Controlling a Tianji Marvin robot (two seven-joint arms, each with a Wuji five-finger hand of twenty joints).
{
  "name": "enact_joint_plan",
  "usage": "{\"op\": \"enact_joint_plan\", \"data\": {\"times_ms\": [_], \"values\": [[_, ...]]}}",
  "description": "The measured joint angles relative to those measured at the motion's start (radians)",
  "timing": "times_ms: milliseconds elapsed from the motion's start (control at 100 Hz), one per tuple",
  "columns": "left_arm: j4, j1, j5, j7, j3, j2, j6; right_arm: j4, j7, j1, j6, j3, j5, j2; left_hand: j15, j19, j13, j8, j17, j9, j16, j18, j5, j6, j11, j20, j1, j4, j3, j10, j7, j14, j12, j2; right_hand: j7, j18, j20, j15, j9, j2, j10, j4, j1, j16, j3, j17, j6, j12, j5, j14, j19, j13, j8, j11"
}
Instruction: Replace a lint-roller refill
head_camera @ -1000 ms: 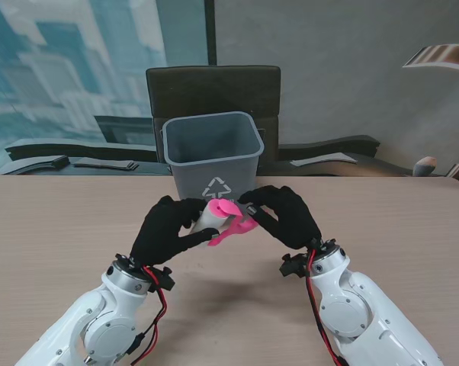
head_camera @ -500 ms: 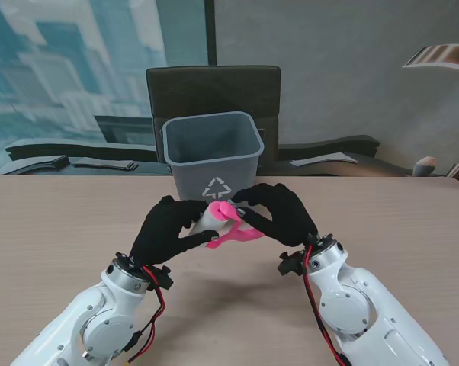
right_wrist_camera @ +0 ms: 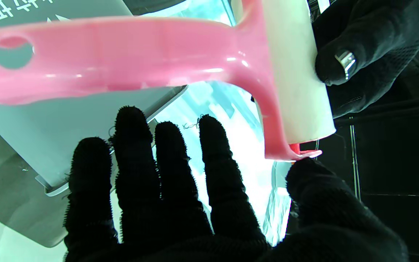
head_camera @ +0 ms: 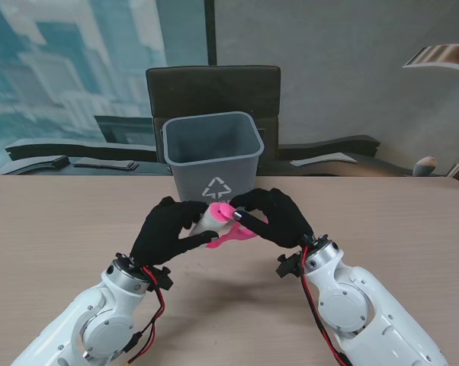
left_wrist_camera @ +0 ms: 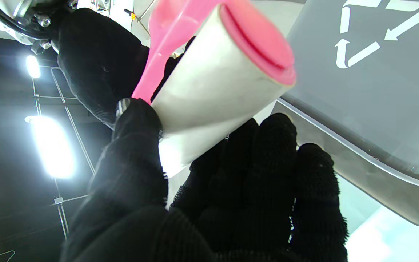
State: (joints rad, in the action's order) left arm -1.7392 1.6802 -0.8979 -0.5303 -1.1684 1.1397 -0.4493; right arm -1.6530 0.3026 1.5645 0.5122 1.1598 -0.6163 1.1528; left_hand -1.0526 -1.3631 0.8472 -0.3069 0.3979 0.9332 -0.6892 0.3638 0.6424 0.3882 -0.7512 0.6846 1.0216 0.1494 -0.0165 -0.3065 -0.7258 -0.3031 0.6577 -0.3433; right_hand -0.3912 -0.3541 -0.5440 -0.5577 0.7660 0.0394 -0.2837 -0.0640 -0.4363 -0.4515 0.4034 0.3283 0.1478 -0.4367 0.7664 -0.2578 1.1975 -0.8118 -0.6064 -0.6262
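Above the tabletop (head_camera: 54,221), just in front of the grey recycling bin (head_camera: 212,156), I hold the lint roller (head_camera: 223,225) in the air between my two hands. My left hand (head_camera: 165,229) is wrapped around the white refill (left_wrist_camera: 209,87), thumb on one side and fingers cupped beneath it, so that hand grips the roll firmly. My right hand (head_camera: 276,216) is spread, its four fingers apart and away from the pink handle (right_wrist_camera: 122,62); only the thumb (right_wrist_camera: 315,182) touches the end of the pink frame by the roll. So that hand holds nothing as far as I can see.

The risk, as I judge it, lies in this uneven hold. If I pull the refill off now, the handle has no real grasp on it and may swing, twist out, or drop to the tabletop. My thumb pressing on the frame's end could also jam the roll instead of freeing it. Squeezing the refill too hard may crush its core and bind it on the spindle. The sticky sheet might cling to my glove as well.
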Motion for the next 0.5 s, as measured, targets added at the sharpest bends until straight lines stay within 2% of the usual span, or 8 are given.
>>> {"op": "enact_joint_plan", "data": {"times_ms": [500], "values": [[0.007, -0.006, 0.004, 0.002, 0.006, 0.000, -0.002, 0.016, 0.029, -0.010, 0.010, -0.014, 0.003, 0.003, 0.000, 0.000, 0.000, 0.000, 0.000, 0.000, 0.000, -0.001, 0.000, 0.000, 0.000, 0.000, 0.001, 0.000, 0.000, 0.001, 0.000, 0.001, 0.000, 0.000, 0.000, 0.000, -0.011, 0.000, 0.003, 0.003, 0.000, 0.000, -0.002, -0.009, -0.004, 0.001, -0.001, -0.002, 0.004, 0.000, -0.002, -0.002, 0.000, 0.000]]}}
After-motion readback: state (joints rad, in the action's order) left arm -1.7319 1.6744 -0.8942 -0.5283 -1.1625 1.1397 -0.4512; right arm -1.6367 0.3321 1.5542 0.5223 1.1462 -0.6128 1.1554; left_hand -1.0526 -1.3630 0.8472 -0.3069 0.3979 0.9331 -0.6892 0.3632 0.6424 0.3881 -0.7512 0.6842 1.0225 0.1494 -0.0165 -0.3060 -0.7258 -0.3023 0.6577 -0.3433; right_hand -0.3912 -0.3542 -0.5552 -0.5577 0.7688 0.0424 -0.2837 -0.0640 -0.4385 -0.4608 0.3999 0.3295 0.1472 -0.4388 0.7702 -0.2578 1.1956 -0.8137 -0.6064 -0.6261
